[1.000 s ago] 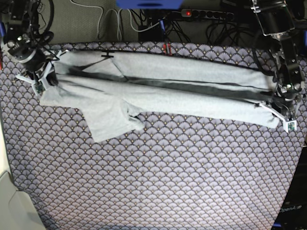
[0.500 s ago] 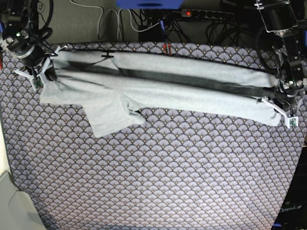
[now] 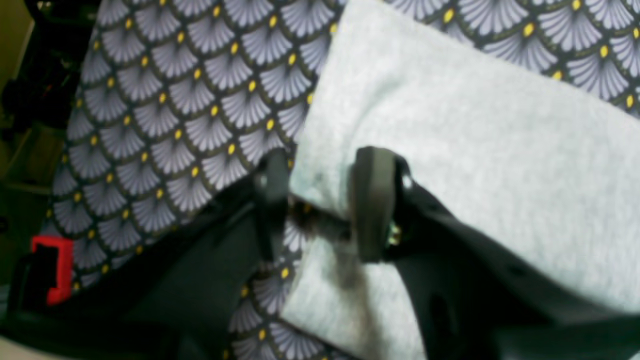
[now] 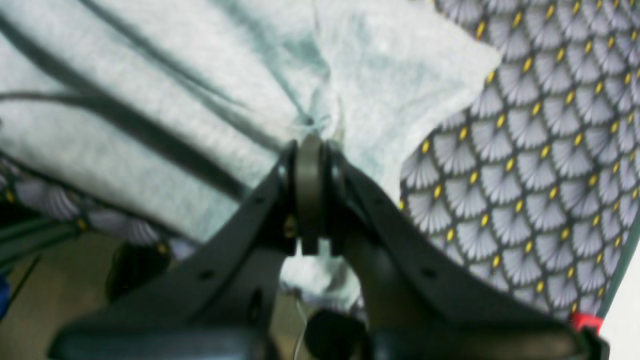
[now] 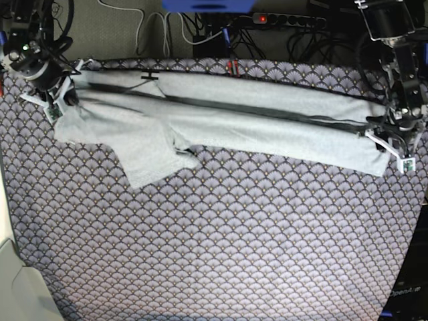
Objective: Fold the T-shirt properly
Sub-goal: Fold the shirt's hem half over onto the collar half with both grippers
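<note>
at the upper left our right gripper (image 5: 59, 100) pinches the t-shirt (image 5: 234, 124); at the right edge our left gripper (image 3: 320, 200) stands narrowly parted around its hem.

Light grey shirt (image 5: 254, 127); cloth (image 5: 234, 241) with purple fan scales, yellow dots and dark outlines; black pincer (image 4: 310, 150).

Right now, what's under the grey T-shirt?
The large light grey cotton T-shirt lies on the purple fan-patterned tablecloth, which shows all around it. Whatever is beneath its folded layers is covered, and any lettering is out of sight.
</note>
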Robot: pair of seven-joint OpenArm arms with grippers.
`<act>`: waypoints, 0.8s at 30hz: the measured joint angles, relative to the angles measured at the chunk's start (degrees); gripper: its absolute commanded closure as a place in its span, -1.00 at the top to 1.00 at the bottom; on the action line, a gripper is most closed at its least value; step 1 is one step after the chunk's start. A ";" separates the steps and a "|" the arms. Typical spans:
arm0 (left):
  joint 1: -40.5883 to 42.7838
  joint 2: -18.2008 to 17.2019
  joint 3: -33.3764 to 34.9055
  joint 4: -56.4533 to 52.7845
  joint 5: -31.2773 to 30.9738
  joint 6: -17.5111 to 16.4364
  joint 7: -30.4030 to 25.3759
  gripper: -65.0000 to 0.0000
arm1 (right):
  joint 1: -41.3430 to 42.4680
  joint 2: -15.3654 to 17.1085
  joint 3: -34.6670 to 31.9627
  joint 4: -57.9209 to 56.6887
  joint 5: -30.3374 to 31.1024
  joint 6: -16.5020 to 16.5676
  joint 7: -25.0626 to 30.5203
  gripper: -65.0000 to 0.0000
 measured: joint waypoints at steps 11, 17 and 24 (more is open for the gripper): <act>0.35 0.02 0.00 -0.13 0.00 0.00 0.13 -0.31 | 0.22 1.14 0.02 -0.02 0.17 0.02 -1.07 -0.71; 1.01 -0.07 0.02 -0.13 0.00 0.00 0.15 -0.31 | -0.15 1.11 0.02 -0.02 0.11 0.00 -1.60 -0.28; 1.99 -0.96 -0.07 -0.11 -4.52 -0.07 0.09 0.02 | -0.13 1.03 1.18 0.02 0.22 0.26 -1.57 -0.12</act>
